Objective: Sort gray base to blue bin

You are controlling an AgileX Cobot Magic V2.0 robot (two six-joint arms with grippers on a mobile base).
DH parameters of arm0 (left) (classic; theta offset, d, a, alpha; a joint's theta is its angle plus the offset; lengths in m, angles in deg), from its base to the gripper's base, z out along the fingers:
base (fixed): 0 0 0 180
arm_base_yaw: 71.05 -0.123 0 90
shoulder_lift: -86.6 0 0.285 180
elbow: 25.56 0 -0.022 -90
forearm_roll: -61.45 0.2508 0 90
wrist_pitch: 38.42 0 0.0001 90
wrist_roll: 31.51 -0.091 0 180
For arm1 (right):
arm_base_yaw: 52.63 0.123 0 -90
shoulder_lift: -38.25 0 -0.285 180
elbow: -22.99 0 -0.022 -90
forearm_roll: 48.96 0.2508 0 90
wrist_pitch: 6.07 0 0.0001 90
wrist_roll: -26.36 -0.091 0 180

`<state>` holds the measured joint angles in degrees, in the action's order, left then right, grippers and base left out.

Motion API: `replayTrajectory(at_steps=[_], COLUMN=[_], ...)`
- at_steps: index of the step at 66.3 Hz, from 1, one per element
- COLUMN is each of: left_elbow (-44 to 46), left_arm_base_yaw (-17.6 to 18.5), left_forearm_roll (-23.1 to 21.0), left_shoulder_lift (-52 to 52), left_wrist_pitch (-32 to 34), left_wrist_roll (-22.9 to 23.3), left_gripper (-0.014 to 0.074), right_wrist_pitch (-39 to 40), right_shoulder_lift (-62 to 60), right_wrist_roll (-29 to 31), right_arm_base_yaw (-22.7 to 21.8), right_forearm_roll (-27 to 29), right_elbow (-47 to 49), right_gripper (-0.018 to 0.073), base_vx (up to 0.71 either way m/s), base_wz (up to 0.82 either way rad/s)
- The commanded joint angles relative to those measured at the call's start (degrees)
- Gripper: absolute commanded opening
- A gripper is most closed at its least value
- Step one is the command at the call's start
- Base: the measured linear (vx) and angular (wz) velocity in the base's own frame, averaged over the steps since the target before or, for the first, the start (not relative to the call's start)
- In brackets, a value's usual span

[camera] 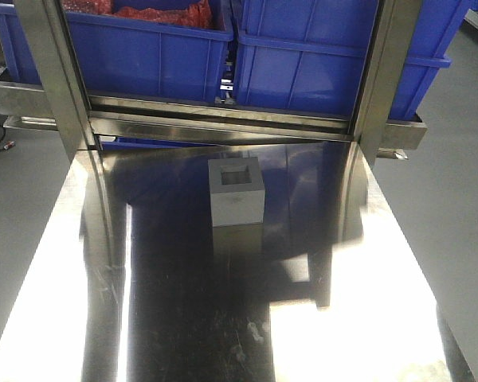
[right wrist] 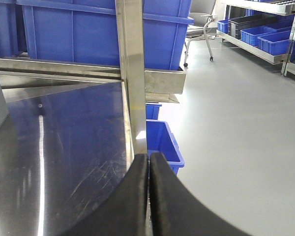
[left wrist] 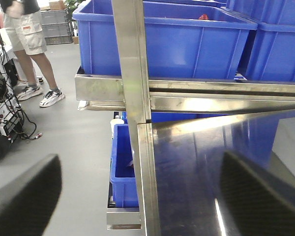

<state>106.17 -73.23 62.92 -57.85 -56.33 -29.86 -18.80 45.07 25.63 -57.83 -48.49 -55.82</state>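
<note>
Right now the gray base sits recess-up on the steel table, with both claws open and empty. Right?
Not quite: only the left claw is open; the right wrist view shows the right claw shut, empty. The gray base does sit recess-up on the steel table.

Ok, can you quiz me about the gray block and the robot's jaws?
1. True or false: the gray base lies inside a blue bin.
2. Which jaws are shut? A) left B) right C) both
3. Fill in: the gray base's square recess faces ___.
Key: 1 false, it stands on the steel table. 2 B, the right jaws; the left jaws stand open. 3 up.
</note>
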Motion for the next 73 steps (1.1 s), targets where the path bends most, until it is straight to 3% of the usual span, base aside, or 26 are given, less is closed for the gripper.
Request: replayTrajectory(at_steps=[1,27,38,51,58,73], left_elbow=[2.00,2.00,2.06,4.12,10.00,24.44], left_arm_base_yaw=[0.28,0.28,0.28,0.41,2.58,11.52], left_forearm_roll=[-0.11,-0.79,-0.73,-0.52,-0.48,-0.48], left_shoulder_lift=[0.52,0.52,1.60,9.54,17.39,35.96], left_wrist_pitch=[4.02,5.71,12.43,17.05,17.05,17.02], left_wrist_roll=[0.30,0.36,0.36,0.14,-1.65,-4.00], left_gripper=[0.0730,0.0595,0.0532,0.0520,0.0522,0.0528], right_wrist_pitch=[4.30,4.30,4.30,4.30,4.30,4.30], right_shoulder_lift=[-0.10,-0.10,-0.10,-0.10,-0.10,-0.10], right_wrist_roll=[0.73,0.73,0.73,0.73,0.73,0.73], right_arm_base_yaw=[0.02,0.02,0.02,0.02,0.02,0.02], right_forearm_roll=[-0.47,-0.47,-0.47,-0.47,-0.47,-0.47], right_elbow=[-0.11,-0.11,-0.11,-0.11,-0.11,-0.11], right_gripper=[-0.0005,-0.0005,-0.0005,-0.0005,-0.0005,-0.0005], base_vx=[0.00,0.00,0.00,0.00,0.00,0.00], base_wz=[0.00,0.00,0.00,0.00,0.00,0.00])
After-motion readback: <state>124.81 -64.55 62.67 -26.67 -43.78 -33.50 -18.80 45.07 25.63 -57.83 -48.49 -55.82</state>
